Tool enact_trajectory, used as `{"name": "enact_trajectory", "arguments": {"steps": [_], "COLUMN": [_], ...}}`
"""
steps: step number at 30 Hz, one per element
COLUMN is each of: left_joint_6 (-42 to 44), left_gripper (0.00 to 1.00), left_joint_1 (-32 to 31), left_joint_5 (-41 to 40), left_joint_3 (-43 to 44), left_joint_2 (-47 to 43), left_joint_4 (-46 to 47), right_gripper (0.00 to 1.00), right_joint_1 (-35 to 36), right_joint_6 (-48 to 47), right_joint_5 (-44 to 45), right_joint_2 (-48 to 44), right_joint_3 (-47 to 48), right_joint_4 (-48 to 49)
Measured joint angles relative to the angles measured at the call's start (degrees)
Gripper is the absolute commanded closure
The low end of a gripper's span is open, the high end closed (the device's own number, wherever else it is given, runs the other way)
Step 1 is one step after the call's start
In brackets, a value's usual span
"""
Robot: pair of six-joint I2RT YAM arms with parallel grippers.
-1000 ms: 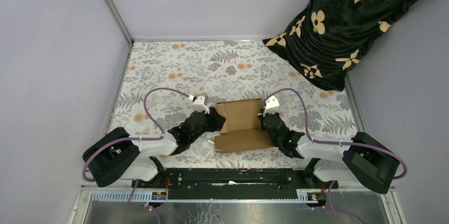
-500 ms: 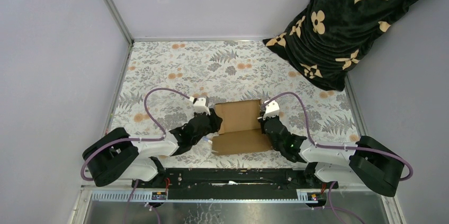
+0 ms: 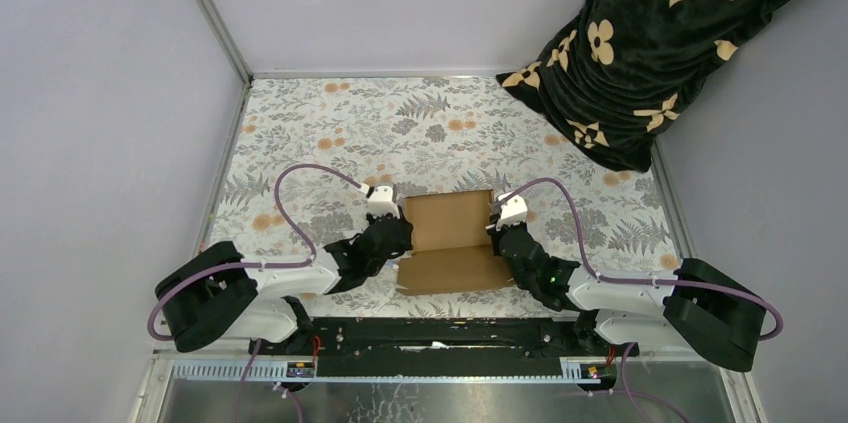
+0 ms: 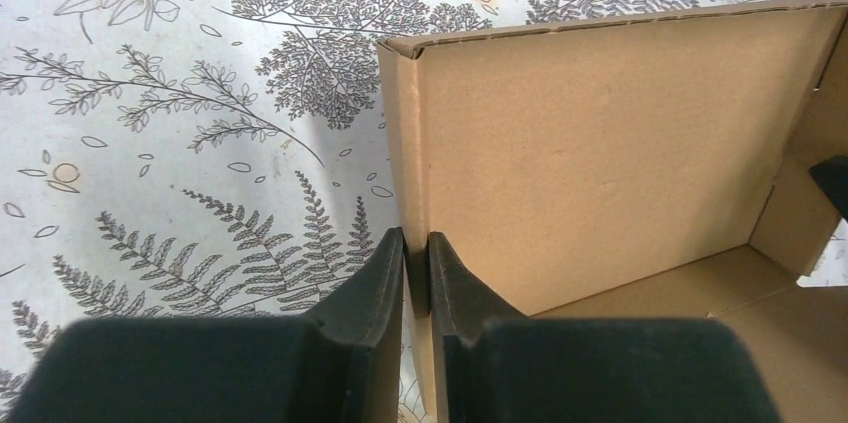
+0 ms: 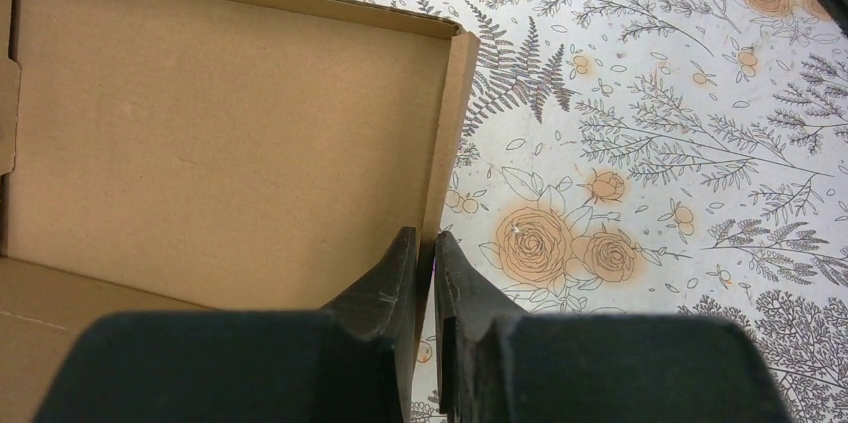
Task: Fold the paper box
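The floral-printed table (image 3: 330, 133) carries an open brown box (image 3: 450, 228) by the middle of its near edge. A black blanket (image 3: 650, 53) with tan flowers lies over the far right corner.

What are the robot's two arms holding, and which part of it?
Both hold the paper box: the left tool pinches its upright left side wall, the right tool its upright right side wall.
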Motion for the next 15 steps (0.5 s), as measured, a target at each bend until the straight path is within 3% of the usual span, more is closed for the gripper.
{"name": "enact_trajectory", "arguments": {"steps": [15], "left_joint_6": [-0.7], "left_gripper": [0.92], "left_joint_1": [-6.0], "left_joint_5": [-11.5], "left_joint_3": [6.4], "left_joint_2": [-0.1], "left_joint_4": [-12.5], "right_gripper": [1.00], "right_joint_1": [1.4], "right_joint_6": [0.5], "right_joint_5": [2.5], "right_joint_2": [-0.1], "right_joint_3": [0.0], "right_joint_4": [-0.2]}}
